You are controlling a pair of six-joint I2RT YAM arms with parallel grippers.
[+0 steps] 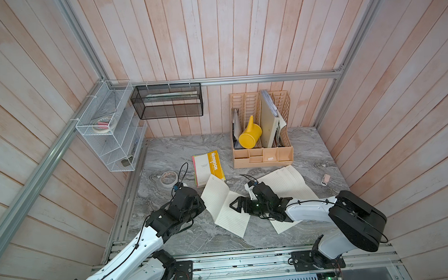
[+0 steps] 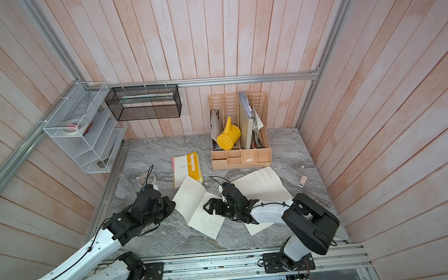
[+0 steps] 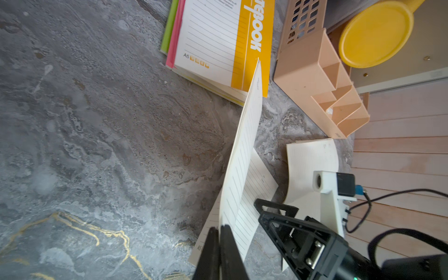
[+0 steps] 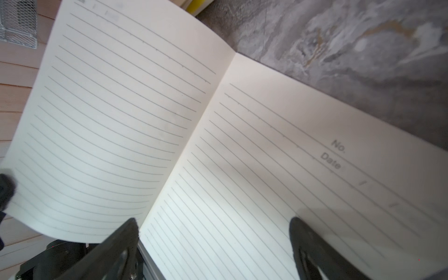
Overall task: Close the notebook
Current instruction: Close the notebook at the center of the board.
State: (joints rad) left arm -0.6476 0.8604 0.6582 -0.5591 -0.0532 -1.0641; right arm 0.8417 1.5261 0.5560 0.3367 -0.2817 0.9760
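While the left claw (image 3: 219,229) is pinched shut on the edge of the notebook (image 1: 231,216), its left page is held raised, nearly upright. Right claw (image 4: 214,220) hovers w/ fingers spread wide over the flat right page. The notebook lies open mid-surface (image 1: 186,236), btw both arms, near the yellow-cover stack (image 1: 209,167).

Mock office nook inside a lab rig: marble tabletop (image 1: 194,237), desk organizer (image 1: 261,163), wall baskets (image 1: 103,142), aluminium frame (image 1: 267,78).
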